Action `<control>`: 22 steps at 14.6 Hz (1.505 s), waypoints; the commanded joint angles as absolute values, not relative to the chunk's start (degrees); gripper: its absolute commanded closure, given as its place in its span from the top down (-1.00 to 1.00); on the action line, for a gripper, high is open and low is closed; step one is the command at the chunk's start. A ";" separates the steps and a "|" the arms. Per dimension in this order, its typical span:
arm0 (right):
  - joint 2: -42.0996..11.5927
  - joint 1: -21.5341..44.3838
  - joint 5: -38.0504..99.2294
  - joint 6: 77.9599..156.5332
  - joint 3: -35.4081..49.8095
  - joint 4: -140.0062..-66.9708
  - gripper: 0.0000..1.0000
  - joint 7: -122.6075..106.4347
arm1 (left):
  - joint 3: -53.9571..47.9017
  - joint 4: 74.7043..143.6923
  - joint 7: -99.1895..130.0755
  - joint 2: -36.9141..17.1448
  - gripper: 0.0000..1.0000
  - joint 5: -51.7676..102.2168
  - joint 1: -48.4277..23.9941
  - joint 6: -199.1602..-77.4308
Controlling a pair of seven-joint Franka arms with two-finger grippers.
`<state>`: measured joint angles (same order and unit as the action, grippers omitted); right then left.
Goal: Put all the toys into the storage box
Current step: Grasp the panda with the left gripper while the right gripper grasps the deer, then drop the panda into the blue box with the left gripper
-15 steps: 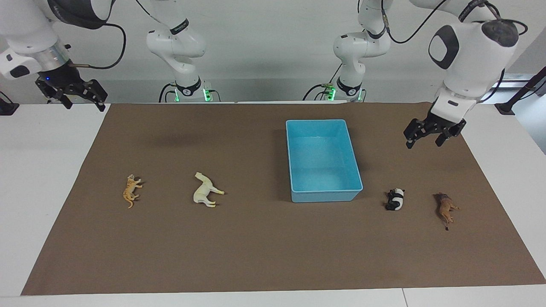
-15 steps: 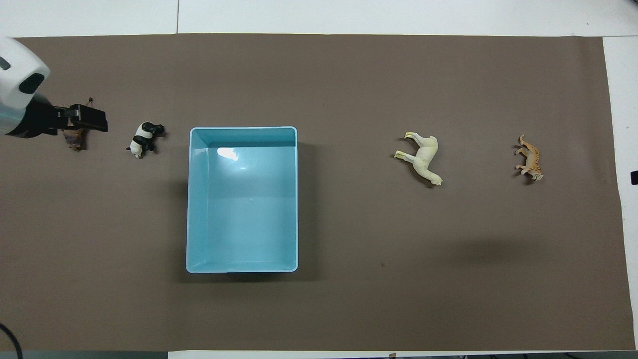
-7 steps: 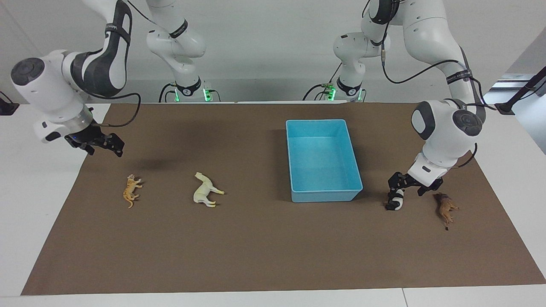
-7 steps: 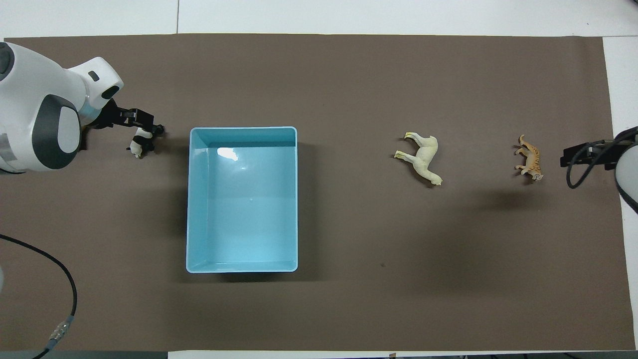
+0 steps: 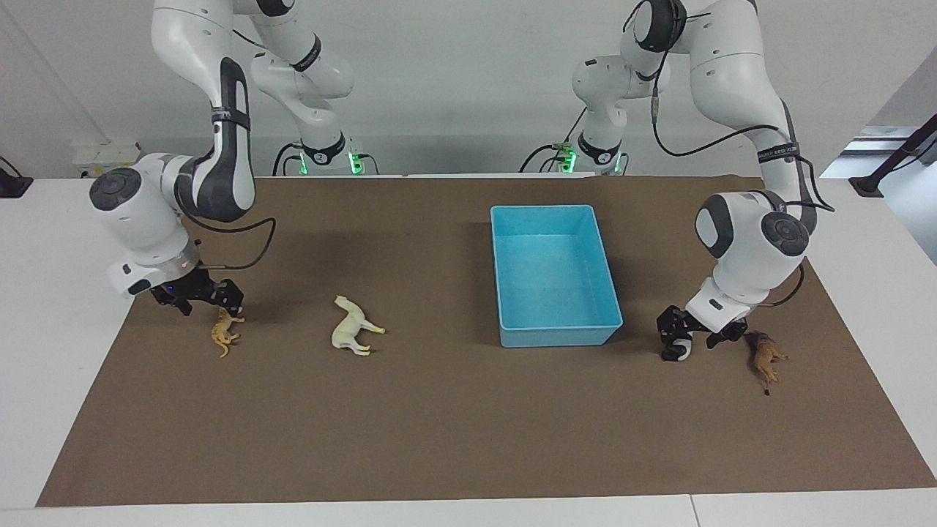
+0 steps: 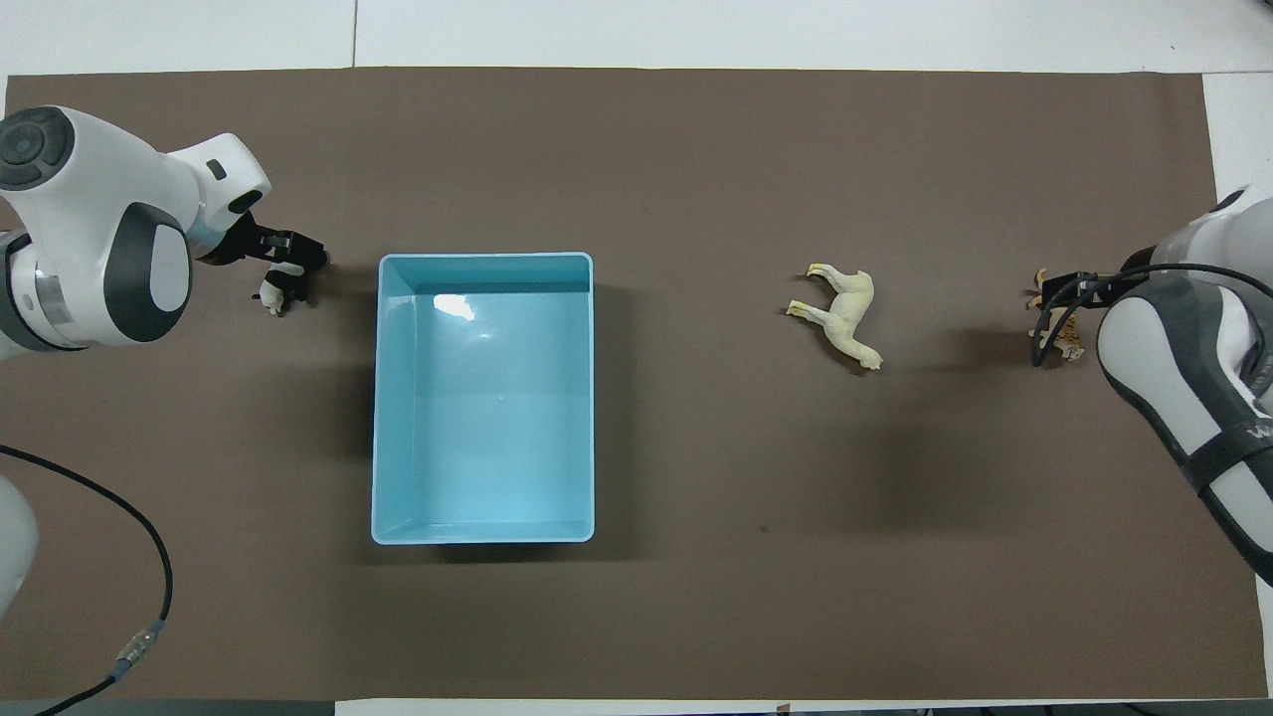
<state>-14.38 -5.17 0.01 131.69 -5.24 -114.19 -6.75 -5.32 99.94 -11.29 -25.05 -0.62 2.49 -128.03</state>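
The light blue storage box (image 5: 560, 337) (image 6: 484, 257) stands empty on the mat. Low over the black-and-white panda (image 5: 677, 351) (image 6: 274, 290), beside the box toward the left arm's end, my left gripper (image 5: 689, 338) (image 6: 288, 261) is open with a finger on each side of it. The dark brown lion (image 5: 765, 359) lies just past the panda; the left arm hides it from overhead. My right gripper (image 5: 210, 304) (image 6: 1059, 293) hangs open just above the orange tiger (image 5: 222, 335) (image 6: 1071, 351). The cream horse (image 5: 353, 327) (image 6: 845, 313) lies on its side between tiger and box.
Everything lies on a brown mat (image 5: 468, 424) (image 6: 696, 597) that covers most of the white table (image 5: 58, 329). A black cable (image 6: 149, 557) of the left arm trails over the mat's corner nearest the robots.
Both arms have swung down from high near the mat's edges: the left gripper has come down onto the panda, the right gripper down to the tiger. None of the toys has moved.
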 commanded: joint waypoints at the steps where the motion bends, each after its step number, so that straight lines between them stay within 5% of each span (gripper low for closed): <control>1: -16.61 -5.45 0.97 134.91 -4.92 -114.78 1.00 -6.07 | -5.36 103.88 -12.30 -24.43 0.96 -0.53 2.72 -132.79; 4: -17.31 -5.19 1.05 135.26 -4.92 -115.40 1.00 -6.15 | -5.36 104.15 -12.30 -24.43 0.50 -0.53 2.72 -133.15; 8: -17.67 -5.54 1.05 135.53 -4.92 -116.71 1.00 -5.98 | -5.36 103.71 -11.17 -24.35 -0.94 -0.44 2.29 -132.98; 13: -17.93 -6.59 0.97 140.80 -5.01 -119.44 1.00 -7.90 | -5.45 94.42 -10.20 -24.00 -1.00 -0.35 2.11 -121.33; 16: -17.93 -6.86 1.05 141.59 -5.01 -119.71 0.96 -8.17 | -6.06 88.86 -4.33 -18.83 -1.00 -0.44 0.54 -109.11; 17: -18.02 -6.94 1.05 141.85 -4.92 -119.71 0.44 -8.09 | -6.06 88.94 -1.26 -16.02 -1.00 -0.35 -0.95 -106.98; 18: -18.02 -6.94 1.05 141.86 -4.92 -119.71 -0.45 -7.82 | -6.15 89.29 2.95 -13.65 -1.00 -0.44 -2.79 -104.96; 19: -17.93 -7.20 1.49 141.77 -4.92 -119.71 -0.99 -7.74 | -6.07 89.56 7.69 -11.54 -1.00 -0.44 -5.34 -103.11; 20: -18.02 -7.56 3.41 141.77 -4.83 -119.62 -1.00 -7.73 | -6.06 89.82 12.78 -10.21 -1.00 -0.53 -8.15 -101.70; 22: -17.93 -6.86 7.72 141.16 -4.92 -119.53 -1.00 -7.73 | -6.06 91.74 20.88 -7.83 -0.65 -0.53 -13.25 -99.06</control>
